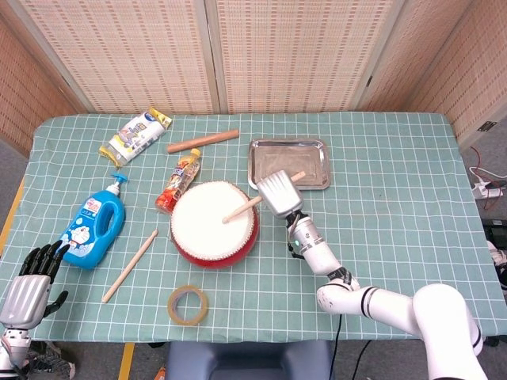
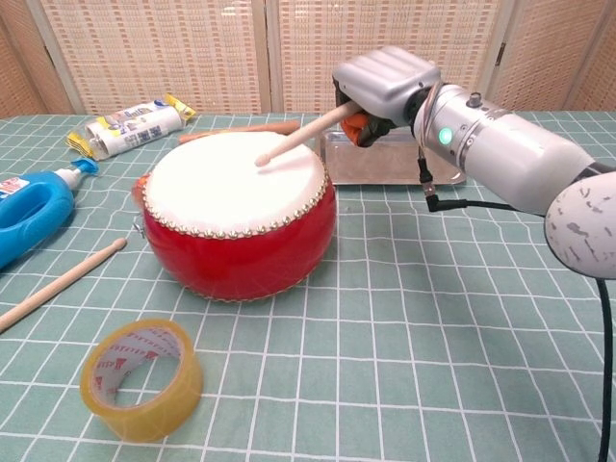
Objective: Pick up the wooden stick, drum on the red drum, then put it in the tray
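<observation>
One wooden stick (image 2: 300,132), gripped in your right robot hand (image 2: 383,85), tip on the red drum (image 2: 238,217) skin. Left robot hand (image 1: 30,283), fingers apart, holds nothing. Risk: tray (image 1: 287,163) sits just behind the drum; a loose grip drops the stick short.

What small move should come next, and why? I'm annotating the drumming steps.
Probably lift the stick's tip off the skin. The right robot hand holds the wooden stick with its tip down on the red drum, so the stroke looks landed; the tray sits just behind for afterwards.
</observation>
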Robot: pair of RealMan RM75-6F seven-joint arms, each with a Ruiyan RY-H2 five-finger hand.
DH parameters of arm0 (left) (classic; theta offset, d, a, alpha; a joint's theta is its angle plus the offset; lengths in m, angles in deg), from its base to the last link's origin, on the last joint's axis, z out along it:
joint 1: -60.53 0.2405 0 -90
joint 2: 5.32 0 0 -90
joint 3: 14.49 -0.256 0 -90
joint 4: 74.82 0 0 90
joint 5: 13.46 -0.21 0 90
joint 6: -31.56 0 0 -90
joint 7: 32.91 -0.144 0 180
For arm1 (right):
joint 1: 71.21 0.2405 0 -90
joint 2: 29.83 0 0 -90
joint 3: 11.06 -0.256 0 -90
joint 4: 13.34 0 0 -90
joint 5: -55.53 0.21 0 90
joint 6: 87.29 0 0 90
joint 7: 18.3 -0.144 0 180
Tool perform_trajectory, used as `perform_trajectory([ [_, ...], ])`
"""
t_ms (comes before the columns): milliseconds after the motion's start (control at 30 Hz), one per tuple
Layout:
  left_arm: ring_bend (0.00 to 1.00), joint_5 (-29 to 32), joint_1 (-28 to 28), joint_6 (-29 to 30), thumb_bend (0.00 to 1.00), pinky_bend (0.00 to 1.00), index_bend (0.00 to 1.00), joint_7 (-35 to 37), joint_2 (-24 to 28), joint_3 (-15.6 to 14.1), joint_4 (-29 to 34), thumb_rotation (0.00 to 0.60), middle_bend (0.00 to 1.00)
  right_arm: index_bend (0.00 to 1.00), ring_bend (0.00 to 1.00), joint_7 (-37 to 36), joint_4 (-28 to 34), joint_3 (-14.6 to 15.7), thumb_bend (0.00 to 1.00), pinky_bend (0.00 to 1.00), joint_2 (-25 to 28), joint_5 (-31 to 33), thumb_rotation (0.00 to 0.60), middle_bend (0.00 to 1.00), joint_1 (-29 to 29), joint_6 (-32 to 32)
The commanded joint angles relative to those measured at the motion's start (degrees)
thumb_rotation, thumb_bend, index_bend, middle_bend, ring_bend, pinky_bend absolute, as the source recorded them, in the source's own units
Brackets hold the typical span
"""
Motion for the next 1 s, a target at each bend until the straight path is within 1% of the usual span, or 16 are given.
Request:
perform_trajectory([
  [33,0.00,-0.1,0.0,0.1,0.23,0.00,0.00,0.0,0.0,0.0,0.0,0.600,0.00,1.00,1.00,-10.9,4.3,-4.6,0.71,1.00,0.7,-1.4,0.600,1.00,-0.7,-3.6],
  [100,0.00,0.0,0.0,0.1,0.23,0.00,0.00,0.0,0.1,0.0,0.0,0.600,0.00,1.00,1.00,-11.1,4.6,-4.7,0.71,1.00,1.2,-1.6,0.600,1.00,-0.8,-3.6],
  [200,0.00,-0.1,0.0,0.0,0.23,0.00,0.00,0.0,0.0,0.0,0.0,0.600,0.00,1.00,1.00,-9.0,3.5,-3.2,0.71,1.00,1.2,-1.9,0.600,1.00,-0.7,-2.7],
  [267,0.00,-0.1,-0.1,-0.1,0.23,0.00,0.01,-0.1,0.0,-0.1,0.1,0.600,0.00,1.00,1.00,-5.7,1.4,-1.1,0.71,1.00,1.0,-2.4,0.600,1.00,-0.6,-1.6],
  [433,0.00,0.0,-0.1,-0.2,0.23,0.00,0.01,-0.2,0.1,-0.1,0.2,0.600,0.00,1.00,1.00,2.5,-4.9,4.3,0.71,1.00,0.0,-6.2,0.600,1.00,0.3,0.0],
  [467,0.00,0.1,-0.1,-0.3,0.23,0.00,0.01,-0.1,0.1,-0.1,0.2,0.600,0.00,1.00,1.00,3.4,-5.6,4.7,0.71,1.00,-0.2,-6.7,0.600,1.00,0.4,0.1],
  [500,0.00,0.0,-0.1,-0.3,0.23,0.00,0.01,0.0,0.1,-0.1,0.3,0.600,0.00,1.00,1.00,3.5,-5.8,4.5,0.71,1.00,-0.4,-6.6,0.600,1.00,0.4,-0.2],
  [533,0.00,0.0,-0.1,-0.3,0.23,0.00,0.01,0.2,0.2,-0.1,0.3,0.600,0.00,1.00,1.00,1.8,-5.3,3.5,0.71,1.00,-0.8,-6.2,0.600,1.00,0.1,-0.8],
  [667,0.00,0.0,-0.1,-0.2,0.23,0.00,0.00,0.1,0.3,-0.1,0.4,0.600,0.00,1.00,1.00,-8.6,-1.8,-1.6,0.71,1.00,-1.3,-4.9,0.600,1.00,-0.7,-3.7],
  [733,0.00,0.0,-0.1,-0.1,0.23,0.00,0.01,0.0,0.4,0.0,0.5,0.600,0.00,1.00,1.00,-13.3,0.1,-3.7,0.71,1.00,-0.9,-4.7,0.600,1.00,-1.0,-4.8],
  [767,0.00,0.0,-0.1,-0.1,0.23,0.00,0.01,0.0,0.4,0.0,0.5,0.600,0.00,1.00,1.00,-14.4,0.6,-4.3,0.71,1.00,-0.7,-4.7,0.600,1.00,-1.1,-5.0],
  [833,0.00,-0.1,-0.1,-0.1,0.23,0.00,0.01,-0.1,0.5,0.0,0.6,0.600,0.00,1.00,1.00,-15.2,1.0,-4.7,0.71,1.00,-0.3,-4.7,0.600,1.00,-1.1,-5.1],
  [867,0.00,-0.1,-0.2,-0.2,0.23,0.00,0.00,-0.2,0.4,-0.1,0.7,0.600,0.00,1.00,1.00,-14.8,0.8,-4.5,0.71,1.00,-0.3,-4.7,0.600,1.00,-1.1,-4.9],
  [1000,0.00,-0.1,-0.2,-0.3,0.23,0.00,0.01,-0.3,0.4,-0.1,0.8,0.600,0.00,1.00,1.00,-10.4,-1.1,-1.8,0.71,1.00,-0.5,-4.8,0.600,1.00,-1.0,-2.6],
])
